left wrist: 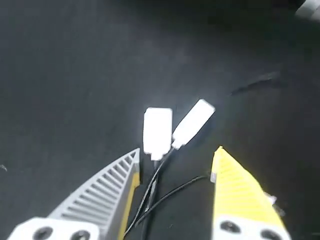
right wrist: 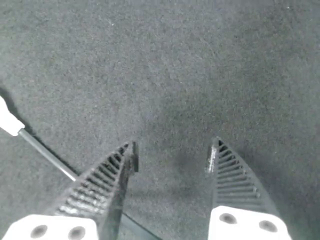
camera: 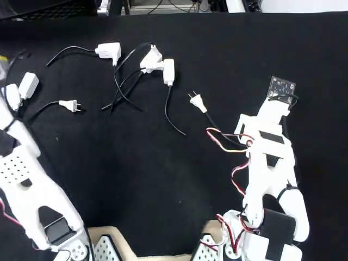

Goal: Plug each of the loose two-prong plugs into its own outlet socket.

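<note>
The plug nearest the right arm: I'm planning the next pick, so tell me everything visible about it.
This plug is small: a white, plastic-looking body with two dark prongs pointing away from the arms and leftward. It lies flat on the black cloth, in no socket. Its thin black cable trails back toward the right arm. Nothing holds it; the right gripper, open, hangs over the cloth nearby.

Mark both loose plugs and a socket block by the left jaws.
left plug (camera: 69, 105), high view, on its white body.
right plug (camera: 198, 102), high view, on its white body.
socket block (left wrist: 157, 130), left wrist view, middle of its face.
</note>
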Available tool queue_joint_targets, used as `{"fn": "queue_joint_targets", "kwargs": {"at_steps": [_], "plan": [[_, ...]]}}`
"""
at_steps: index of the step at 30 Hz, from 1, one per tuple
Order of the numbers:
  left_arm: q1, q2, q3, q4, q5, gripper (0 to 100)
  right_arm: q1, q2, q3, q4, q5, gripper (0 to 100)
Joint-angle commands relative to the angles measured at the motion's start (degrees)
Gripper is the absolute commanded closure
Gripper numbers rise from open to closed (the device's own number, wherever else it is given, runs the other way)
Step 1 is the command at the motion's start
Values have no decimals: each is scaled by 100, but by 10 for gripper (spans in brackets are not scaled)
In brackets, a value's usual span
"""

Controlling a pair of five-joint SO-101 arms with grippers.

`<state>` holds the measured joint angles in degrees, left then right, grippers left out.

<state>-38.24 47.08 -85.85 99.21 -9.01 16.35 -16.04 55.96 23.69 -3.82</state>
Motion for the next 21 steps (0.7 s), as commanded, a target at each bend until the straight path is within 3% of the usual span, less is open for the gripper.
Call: {"fn": "queue_joint_targets", "kwargs": {"at_steps": [1,10,21], "plan": [[-127,281,171,-492,-202,769,-62,-48,-198,-88,-26,765],[251,1855,171,-1846,-976,769,-62,-48,-198,-97,-26,765],[567,2734,171,-3429,-1037,769,-70,-48,-110,-325,-26,765]]}}
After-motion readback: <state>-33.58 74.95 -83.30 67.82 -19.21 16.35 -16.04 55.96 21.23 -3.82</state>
